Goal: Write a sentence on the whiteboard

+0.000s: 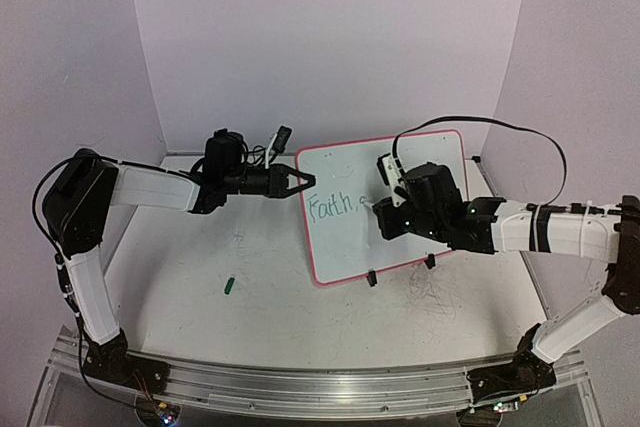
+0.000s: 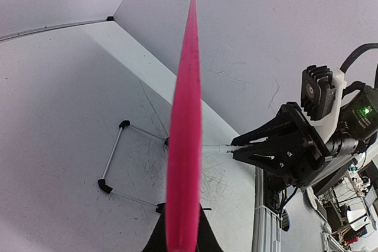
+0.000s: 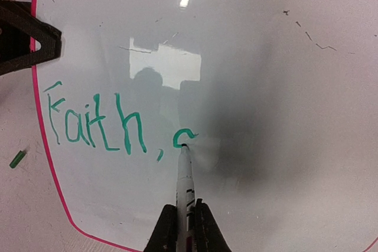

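**Colours across my rig**

My whiteboard (image 1: pixel 350 242) reads glossy white inside a thin pink-red frame (image 3: pixel 39 110). The sentence (image 3: pixel 97 125) on it is green. The marker (image 3: pixel 185 172) is white with black print and a green tip. Left tool (image 1: pixel 300 184) and right tool (image 3: pixel 184 216) are black. At lower left of the top view, a small green object (image 1: pixel 229 285) shows against the white worktop (image 1: pixel 270 307), which carries grey scribbles.
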Tool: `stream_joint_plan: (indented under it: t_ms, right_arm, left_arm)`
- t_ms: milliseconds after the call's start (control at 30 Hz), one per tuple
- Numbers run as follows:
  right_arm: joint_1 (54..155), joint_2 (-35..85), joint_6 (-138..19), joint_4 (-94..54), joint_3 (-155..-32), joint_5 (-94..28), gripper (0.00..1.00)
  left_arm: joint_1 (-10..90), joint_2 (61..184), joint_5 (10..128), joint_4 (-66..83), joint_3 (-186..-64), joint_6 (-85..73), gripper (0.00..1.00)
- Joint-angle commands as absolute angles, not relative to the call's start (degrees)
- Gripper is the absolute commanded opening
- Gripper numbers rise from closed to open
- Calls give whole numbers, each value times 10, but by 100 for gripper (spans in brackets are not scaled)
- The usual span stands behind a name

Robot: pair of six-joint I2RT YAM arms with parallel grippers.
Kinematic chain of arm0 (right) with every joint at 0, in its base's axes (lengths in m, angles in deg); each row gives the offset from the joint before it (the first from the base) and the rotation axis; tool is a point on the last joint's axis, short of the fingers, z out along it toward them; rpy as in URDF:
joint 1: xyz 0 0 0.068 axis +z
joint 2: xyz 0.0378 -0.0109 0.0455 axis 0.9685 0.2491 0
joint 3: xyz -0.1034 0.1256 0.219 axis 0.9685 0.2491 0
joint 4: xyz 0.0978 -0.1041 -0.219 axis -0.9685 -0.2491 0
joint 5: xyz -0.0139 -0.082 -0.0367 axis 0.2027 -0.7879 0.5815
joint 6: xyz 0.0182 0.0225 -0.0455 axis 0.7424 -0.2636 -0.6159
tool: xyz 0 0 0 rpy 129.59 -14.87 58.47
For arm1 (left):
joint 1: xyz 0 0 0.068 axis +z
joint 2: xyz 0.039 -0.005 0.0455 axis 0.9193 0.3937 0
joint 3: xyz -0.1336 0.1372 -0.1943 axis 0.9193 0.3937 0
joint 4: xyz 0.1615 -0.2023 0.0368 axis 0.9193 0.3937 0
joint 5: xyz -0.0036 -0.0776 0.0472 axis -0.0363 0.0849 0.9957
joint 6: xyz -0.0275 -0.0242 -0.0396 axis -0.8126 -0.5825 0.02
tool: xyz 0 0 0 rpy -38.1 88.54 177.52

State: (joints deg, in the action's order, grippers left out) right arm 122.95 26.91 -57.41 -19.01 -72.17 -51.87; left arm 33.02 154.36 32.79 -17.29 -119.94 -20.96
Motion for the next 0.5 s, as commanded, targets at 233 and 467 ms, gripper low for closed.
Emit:
stream_joint_plan:
  t_ms: [233,467]
  right_arm:
    - [1225,278,-572,-176,-760,-561,0]
    - [1226,269,-566,-179,-737,-548,0]
  left_arm:
    - [332,1537,371,-124,-1211,-200,0]
    - [332,1538,370,-123,-1213,-198,0]
